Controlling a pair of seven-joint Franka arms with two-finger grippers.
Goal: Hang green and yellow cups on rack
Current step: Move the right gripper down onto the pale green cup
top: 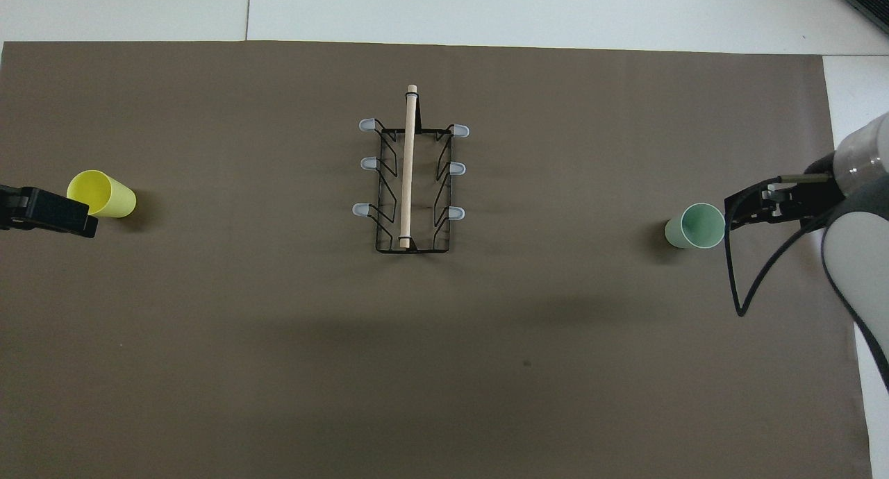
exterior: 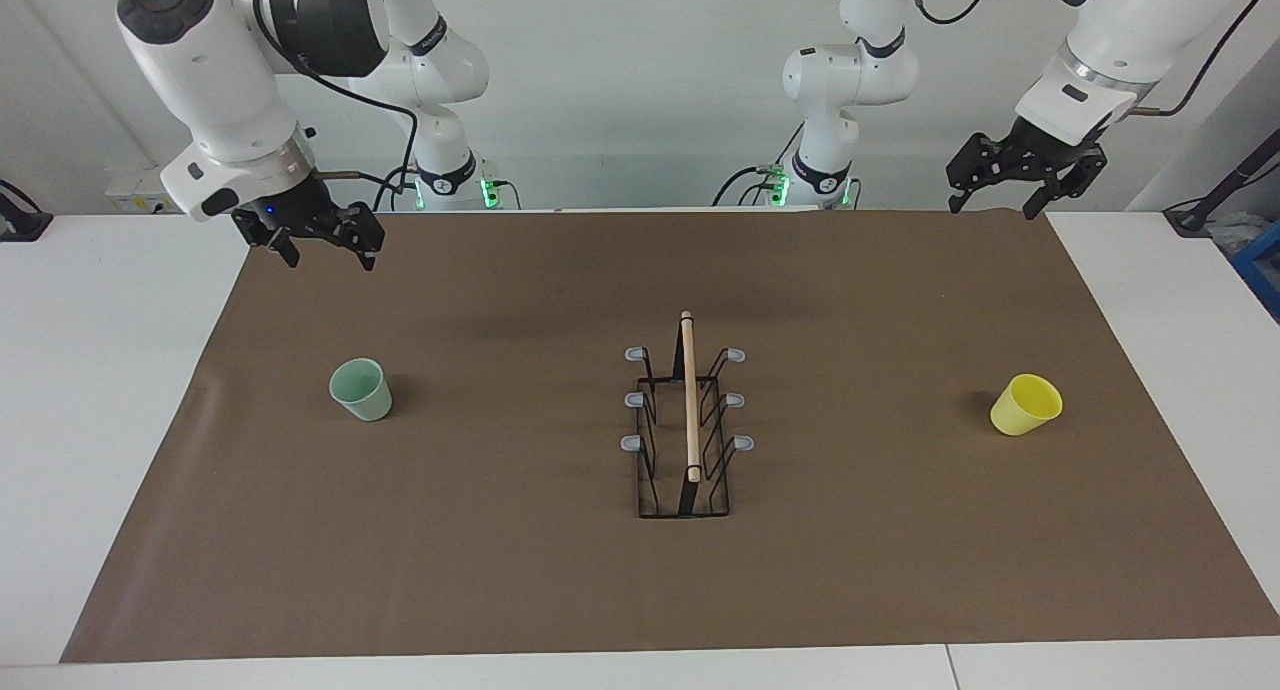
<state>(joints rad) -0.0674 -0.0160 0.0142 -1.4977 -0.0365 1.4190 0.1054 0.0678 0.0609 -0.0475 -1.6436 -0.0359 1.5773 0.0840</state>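
Note:
The pale green cup (exterior: 361, 390) (top: 694, 225) stands upright on the brown mat toward the right arm's end. The yellow cup (exterior: 1026, 405) (top: 102, 194) stands upright toward the left arm's end. The black wire rack (exterior: 688, 420) (top: 410, 180), with a wooden rod on top and grey-tipped prongs, stands mid-table with nothing on its prongs. My right gripper (exterior: 329, 258) (top: 746, 214) is open and empty, raised over the mat's edge near the robots, apart from the green cup. My left gripper (exterior: 992, 208) (top: 48, 212) is open and empty, waiting raised over the mat's corner.
The brown mat (exterior: 500, 570) covers most of the white table (exterior: 100, 420). A cable (top: 750, 284) loops down from the right wrist. A blue box (exterior: 1262, 265) sits at the table's edge at the left arm's end.

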